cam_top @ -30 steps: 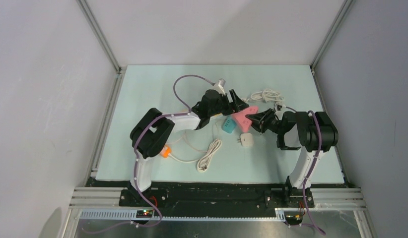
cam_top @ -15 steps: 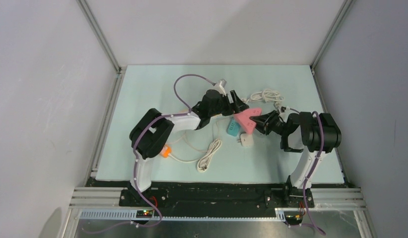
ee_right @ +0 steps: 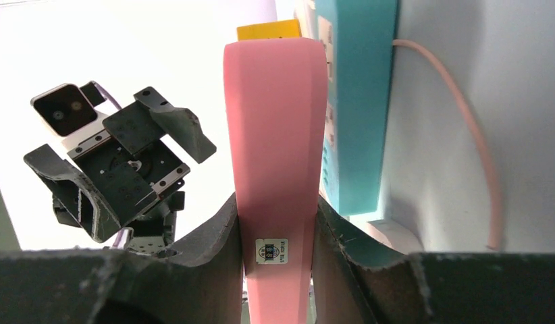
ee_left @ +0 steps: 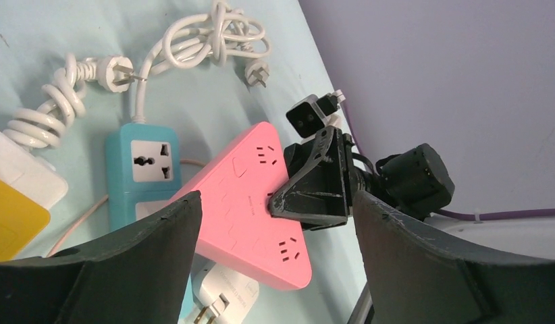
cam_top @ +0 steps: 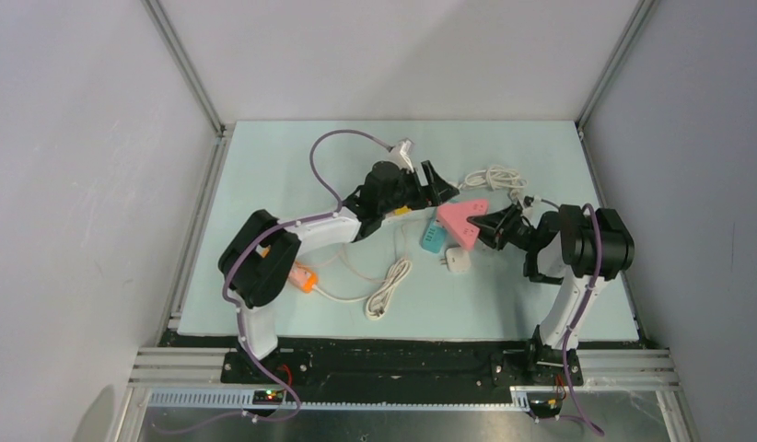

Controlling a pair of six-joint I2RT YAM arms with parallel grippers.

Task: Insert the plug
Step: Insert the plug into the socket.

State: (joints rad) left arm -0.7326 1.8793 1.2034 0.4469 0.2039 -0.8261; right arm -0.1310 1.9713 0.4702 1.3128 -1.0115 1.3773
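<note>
My right gripper is shut on the edge of a pink triangular power strip, which stands on edge between its fingers. The left wrist view shows the strip's socket face with the right gripper on its rim. My left gripper hangs open just behind the strip with nothing in it. A white plug on a coiled white cable lies on the mat beyond, apart from both grippers.
A teal power strip lies right beside the pink one, with a white adapter with bare prongs in front of it. A white cable bundle and an orange plug lie near the left arm. A yellow block sits left.
The right gripper has carried the pink strip a little to the right. The teal strip shifted slightly right. The left arm's elbow swung left and its gripper rose.
</note>
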